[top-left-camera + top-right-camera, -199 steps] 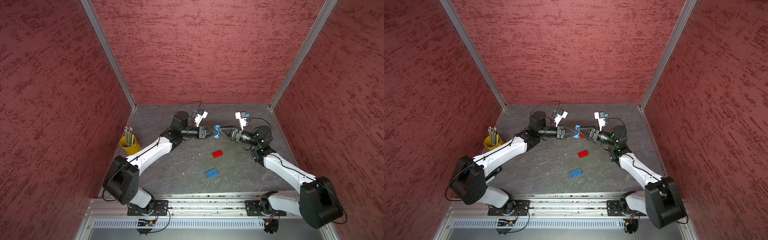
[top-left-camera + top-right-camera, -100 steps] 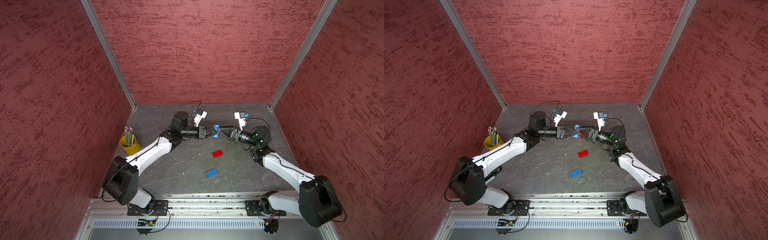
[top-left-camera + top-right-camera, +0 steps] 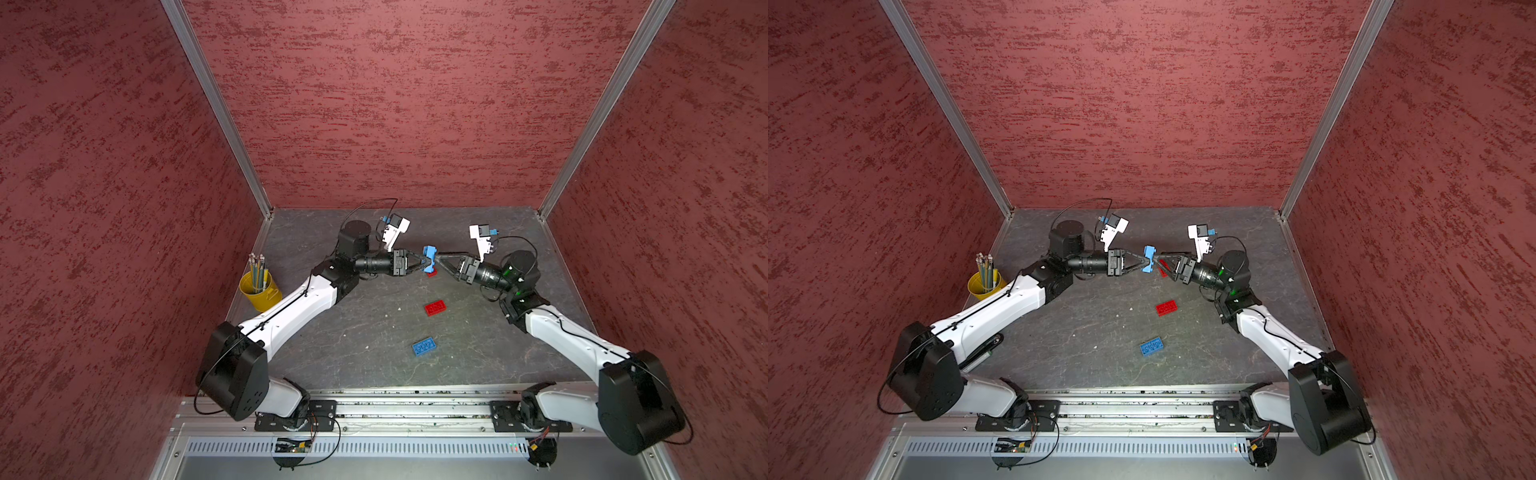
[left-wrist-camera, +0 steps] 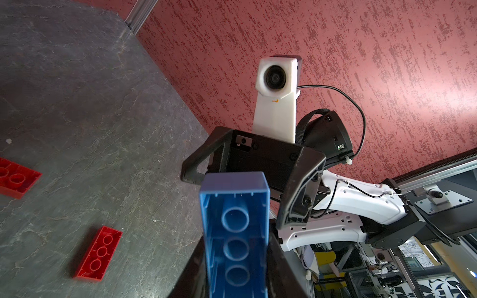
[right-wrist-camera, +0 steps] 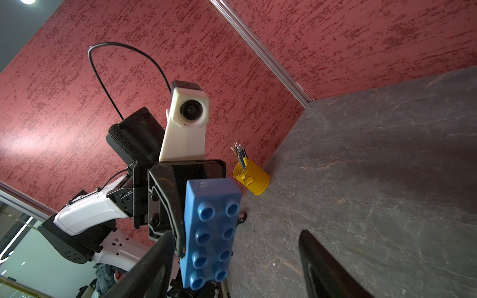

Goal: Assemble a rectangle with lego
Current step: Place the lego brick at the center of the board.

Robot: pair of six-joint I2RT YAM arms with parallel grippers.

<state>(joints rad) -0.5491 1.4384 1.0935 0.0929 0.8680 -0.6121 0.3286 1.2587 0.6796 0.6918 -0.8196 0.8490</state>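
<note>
Lego brick [image 3: 429, 253], blue, hangs clamped in my left pincer [image 3: 423, 264]; my right pincer [image 3: 439, 262] stands apart around it. Loose on the table [image 3: 353, 324] lie a red brick [image 3: 432, 272], a second red brick [image 3: 435, 307] and another blue brick [image 3: 424, 346]. Nothing joined yet, I judge; next, my right pincer closes on the clamped brick and my left lets go.

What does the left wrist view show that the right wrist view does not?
Only the left wrist view: two red bricks on the table, and the hollow underside of the blue brick. Only the right wrist view: the yellow pencil cup and the brick's studded top. Both: the blue brick clamped in the left fingers, and the table.
</note>
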